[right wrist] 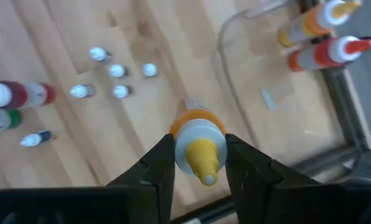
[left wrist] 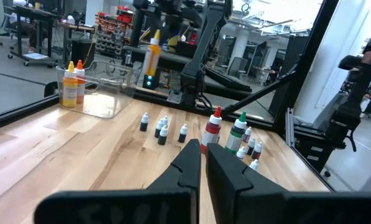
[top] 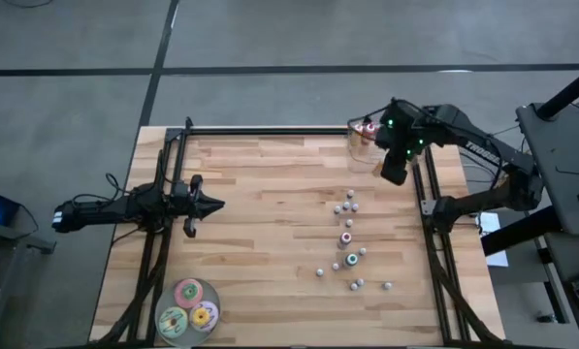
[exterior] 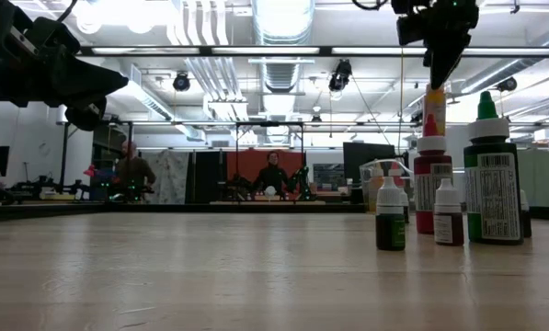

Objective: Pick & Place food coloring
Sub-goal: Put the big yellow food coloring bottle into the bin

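Note:
Several tiny food coloring bottles (top: 347,206) stand on their bases in a loose line on the table's right half, with two taller red and green ones (left wrist: 213,129) among them. My right gripper (right wrist: 199,148) hangs high near the far right corner, shut on a yellow-orange bottle (exterior: 435,99), beside a clear container (right wrist: 266,81). One yellow-orange bottle and one red bottle sit in that container. My left gripper (top: 214,205) waits shut over the table's left half, pointing toward the right edge. My right gripper pinches the yellow-orange bottle between its two fingers at the pale cap collar (right wrist: 199,138), just below the yellow tip. The fingers (right wrist: 160,163) come from above, pointing down. The bottle hangs upright below them, lifted clear of the table (exterior: 435,108).
Three flat round discs (top: 188,306) lie near the near left corner. Black frame rails (top: 270,131) run along the far edge and both sides. Bare wood lies between my left gripper and the line of bottles. People sit at desks in the room behind.

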{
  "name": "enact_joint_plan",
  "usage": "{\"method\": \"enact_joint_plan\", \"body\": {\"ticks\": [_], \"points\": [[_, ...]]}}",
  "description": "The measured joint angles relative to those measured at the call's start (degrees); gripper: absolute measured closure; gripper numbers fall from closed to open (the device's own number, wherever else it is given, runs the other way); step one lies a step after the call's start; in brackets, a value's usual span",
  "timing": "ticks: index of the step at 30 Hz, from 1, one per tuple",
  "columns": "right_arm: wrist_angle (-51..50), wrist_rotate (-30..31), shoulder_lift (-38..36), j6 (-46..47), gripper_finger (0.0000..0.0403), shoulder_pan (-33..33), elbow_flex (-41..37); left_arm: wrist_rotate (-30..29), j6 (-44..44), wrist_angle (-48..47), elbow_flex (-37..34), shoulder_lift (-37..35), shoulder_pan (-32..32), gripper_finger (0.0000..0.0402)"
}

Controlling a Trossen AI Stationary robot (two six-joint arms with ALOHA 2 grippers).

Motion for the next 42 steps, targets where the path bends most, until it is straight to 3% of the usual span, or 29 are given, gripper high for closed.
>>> {"method": "enact_joint_plan", "body": {"ticks": [10, 30, 42], "points": [[2.8, -0.12, 1.71, -0.74, 0.0296, -9.12, 0.04, 0.02, -0.02, 0.0, -0.02, 0.0, 0.0, 0.0402], [11.18, -0.12, 6.56, 14.96, 0.0296, -18.37, 0.12, 0.02, 0.0, 0.0, -0.02, 0.0, 0.0, 0.0402], [6.8, 0.27, 16.19, 15.37, 0.0296, -23.72, 10.94, 0.0, 0.0, -0.02, -0.01, 0.0, 0.0, 0.0402]]}}
